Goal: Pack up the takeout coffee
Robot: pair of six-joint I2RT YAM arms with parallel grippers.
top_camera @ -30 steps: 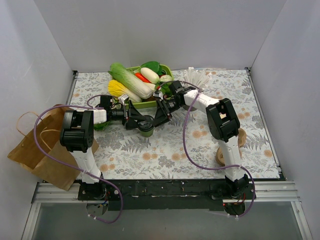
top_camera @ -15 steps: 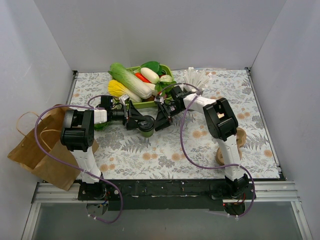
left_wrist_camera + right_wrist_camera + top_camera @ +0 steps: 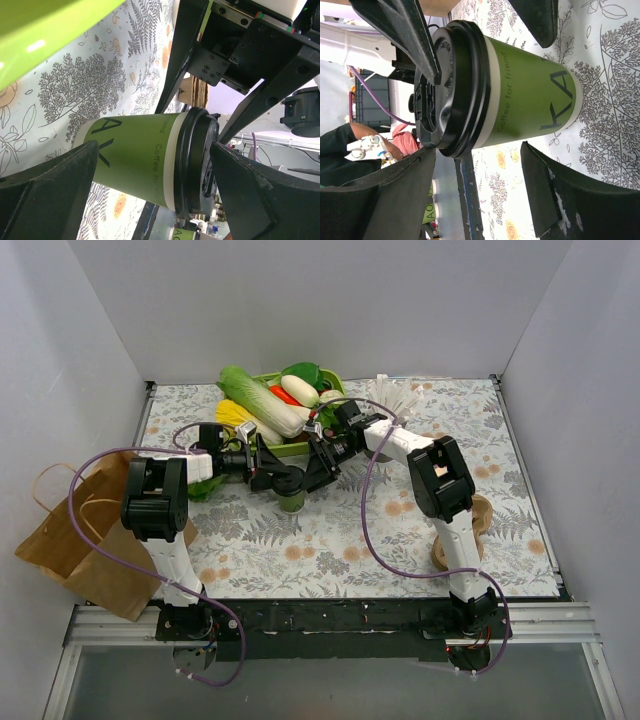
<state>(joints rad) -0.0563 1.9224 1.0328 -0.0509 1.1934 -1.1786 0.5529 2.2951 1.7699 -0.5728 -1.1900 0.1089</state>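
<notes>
The takeout coffee (image 3: 290, 490) is a green paper cup with a black lid, standing on the floral table in front of the tray. My left gripper (image 3: 277, 480) reaches it from the left and my right gripper (image 3: 312, 472) from the right. In the left wrist view the cup (image 3: 145, 155) sits between the wide-set jaws of the left gripper (image 3: 155, 145). One finger is just off the lid and the other is low by the base. In the right wrist view the cup (image 3: 520, 100) sits between the opening jaws of my right gripper (image 3: 479, 148), and neither right finger grips it.
A green tray (image 3: 300, 448) heaped with toy vegetables stands right behind the cup. A brown paper bag (image 3: 70, 535) lies open at the table's left edge. White straws (image 3: 395, 395) stand at the back. Brown round objects (image 3: 445, 552) sit beside the right arm.
My right gripper's jaws have spread wider and no longer clasp the cup. Both grippers shifted slightly toward the tray. The cup has barely moved.
</notes>
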